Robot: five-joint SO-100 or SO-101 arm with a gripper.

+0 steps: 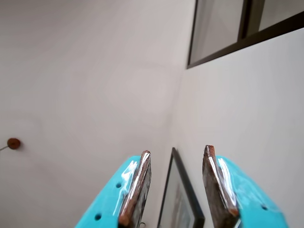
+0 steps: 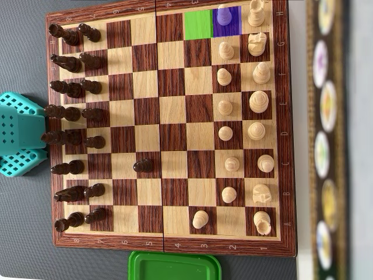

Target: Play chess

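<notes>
In the overhead view a wooden chessboard (image 2: 169,58) fills the table. Dark pieces (image 2: 73,87) stand along its left side and light pieces (image 2: 256,102) along its right. One dark pawn (image 2: 143,165) stands forward in the lower middle. One light pawn (image 2: 200,219) stands forward near the bottom. At the top a square is tinted green (image 2: 198,23). Beside it a pawn (image 2: 224,16) stands on a purple-tinted square. The teal arm (image 2: 20,134) sits off the board's left edge. In the wrist view my gripper (image 1: 177,151) is open and empty, aimed at a wall, with no board in sight.
A green container (image 2: 175,265) lies just below the board. A patterned strip (image 2: 323,140) runs down the right side. The wrist view shows a black picture frame (image 1: 185,190), a dark window frame (image 1: 237,42) and a small brown knob (image 1: 14,143) on the wall.
</notes>
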